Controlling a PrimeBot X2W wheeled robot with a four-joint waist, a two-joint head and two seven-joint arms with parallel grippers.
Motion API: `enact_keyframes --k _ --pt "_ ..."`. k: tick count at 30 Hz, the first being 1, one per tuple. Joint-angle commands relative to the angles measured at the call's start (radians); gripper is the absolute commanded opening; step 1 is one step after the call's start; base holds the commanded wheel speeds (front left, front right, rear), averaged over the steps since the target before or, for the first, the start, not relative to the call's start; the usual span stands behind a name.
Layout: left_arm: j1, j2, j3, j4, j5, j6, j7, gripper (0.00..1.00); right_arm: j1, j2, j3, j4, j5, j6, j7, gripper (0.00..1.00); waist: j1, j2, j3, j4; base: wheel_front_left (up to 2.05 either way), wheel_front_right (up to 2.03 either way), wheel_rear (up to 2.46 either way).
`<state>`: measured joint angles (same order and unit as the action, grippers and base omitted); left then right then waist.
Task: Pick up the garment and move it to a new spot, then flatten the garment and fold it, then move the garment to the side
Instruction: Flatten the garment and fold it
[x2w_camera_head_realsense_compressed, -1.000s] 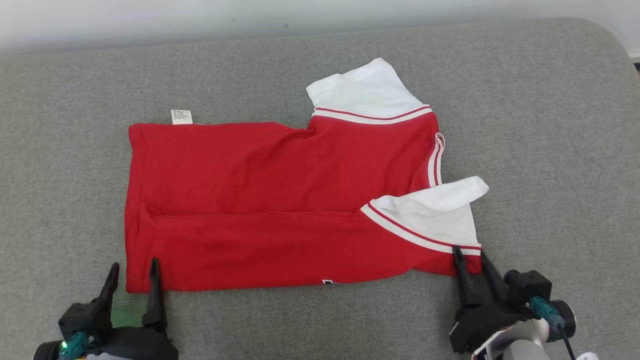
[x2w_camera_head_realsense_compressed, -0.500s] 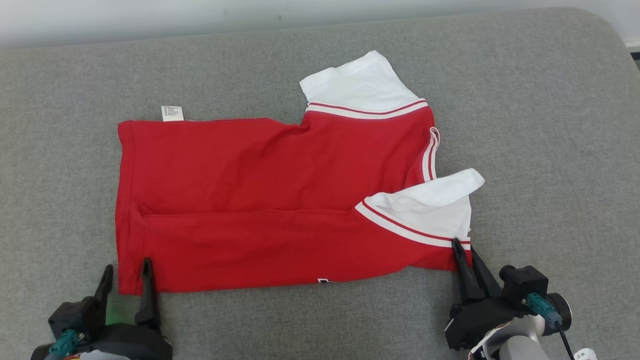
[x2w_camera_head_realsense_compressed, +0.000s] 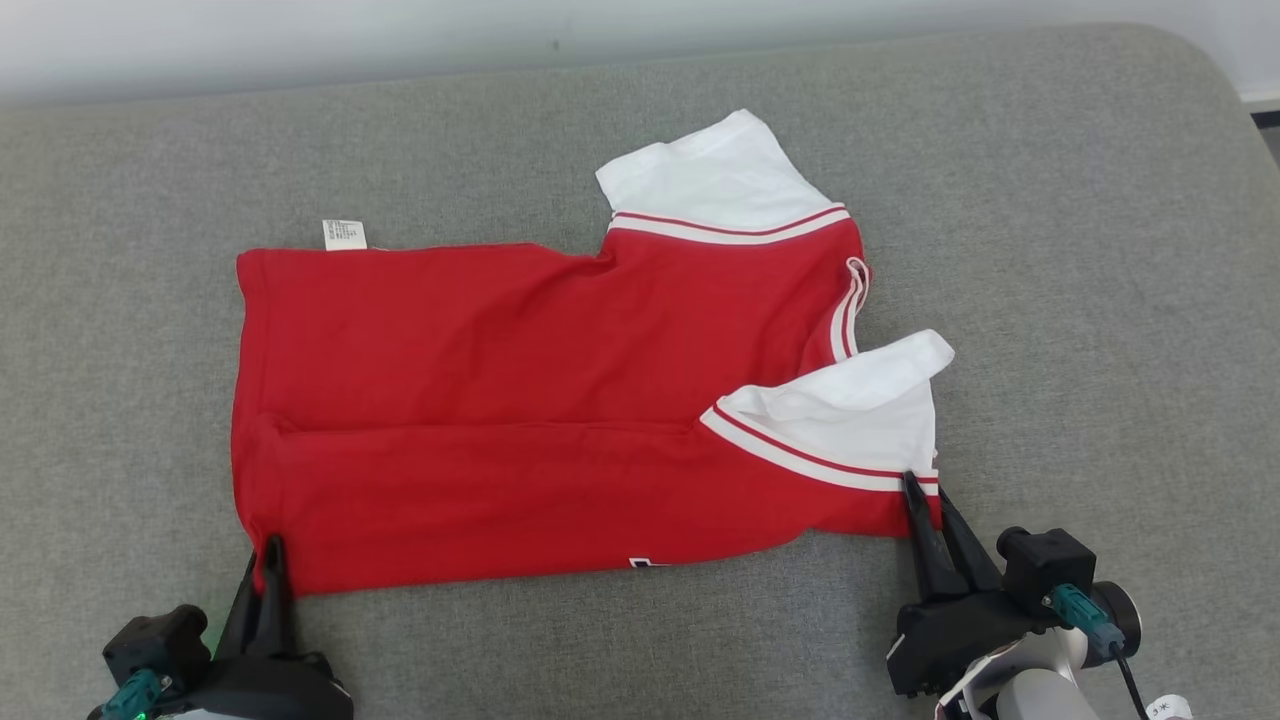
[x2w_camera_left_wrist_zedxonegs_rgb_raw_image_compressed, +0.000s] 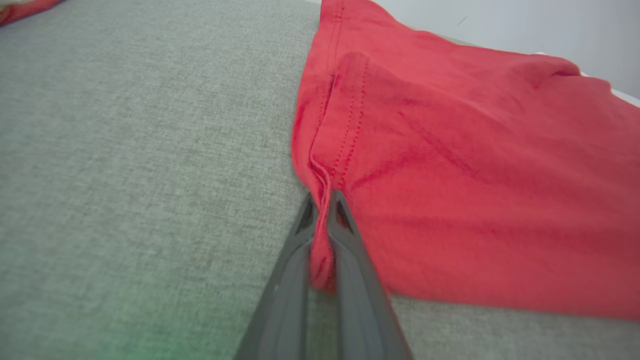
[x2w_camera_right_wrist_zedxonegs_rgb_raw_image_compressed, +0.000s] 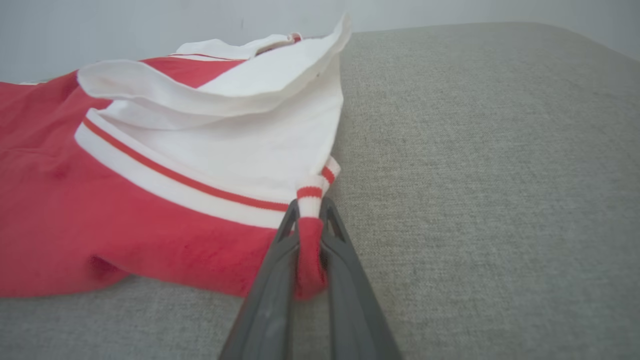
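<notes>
A red garment lies mostly flat in the middle of a gray surface. The surface looks like rough woven cloth and has a rounded corner. The garment looks soft and smooth, and it has two white sleeves. The far sleeve lies flat, and the near sleeve is folded over and puffs up a bit. Red and white stripes run where the sleeves meet the red part. A small white label sticks out at the far left edge. The left gripper has its dark fingers pressed together on the near left corner of the garment. The left wrist view shows the tiny stitches of the hem and red cloth bunched between the fingers. The right gripper pinches the near right corner. The right wrist view shows a ribbed striped band squeezed between its fingers.
</notes>
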<state>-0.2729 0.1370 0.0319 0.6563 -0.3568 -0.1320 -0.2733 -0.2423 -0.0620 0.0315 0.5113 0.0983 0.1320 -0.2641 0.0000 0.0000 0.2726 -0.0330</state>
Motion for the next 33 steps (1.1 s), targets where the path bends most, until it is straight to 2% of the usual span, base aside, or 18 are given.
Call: enact_keyframes --k 1,6,19,23,32,33 --pt "0.015 -0.002 -0.010 0.028 -0.009 0.003 0.016 0.00 0.012 0.003 0.000 -0.008 0.005 -0.002 0.000 0.00 0.0000 0.0000 -0.011 -0.002 0.00 0.00 0.00" --pt "0.058 0.003 -0.004 0.022 -0.013 0.003 0.013 0.00 0.039 0.002 -0.002 -0.014 0.014 -0.002 0.000 0.00 0.0000 0.0000 -0.064 -0.008 0.00 0.00 0.00" --pt "0.223 -0.014 -0.006 0.035 0.007 0.003 0.010 0.00 0.202 -0.028 0.020 -0.001 0.066 -0.003 0.000 0.00 0.0000 0.0000 -0.284 -0.015 0.00 0.00 0.00" --pt "0.269 -0.016 -0.013 0.037 0.012 0.003 0.010 0.00 0.253 -0.037 0.032 -0.006 0.082 -0.003 0.000 0.00 0.0000 0.0000 -0.316 -0.013 0.00 0.00 0.00" --pt "0.297 -0.019 -0.024 0.033 0.014 0.003 0.010 0.00 0.278 -0.042 0.046 -0.007 0.098 -0.003 0.000 0.00 0.0000 0.0000 -0.314 -0.003 0.00 0.00 0.00" --pt "0.292 -0.018 -0.024 0.031 0.016 0.003 0.010 0.13 0.271 -0.040 0.044 -0.006 0.096 -0.003 0.000 0.00 0.0000 0.0000 -0.308 -0.002 0.00 0.00 0.00"
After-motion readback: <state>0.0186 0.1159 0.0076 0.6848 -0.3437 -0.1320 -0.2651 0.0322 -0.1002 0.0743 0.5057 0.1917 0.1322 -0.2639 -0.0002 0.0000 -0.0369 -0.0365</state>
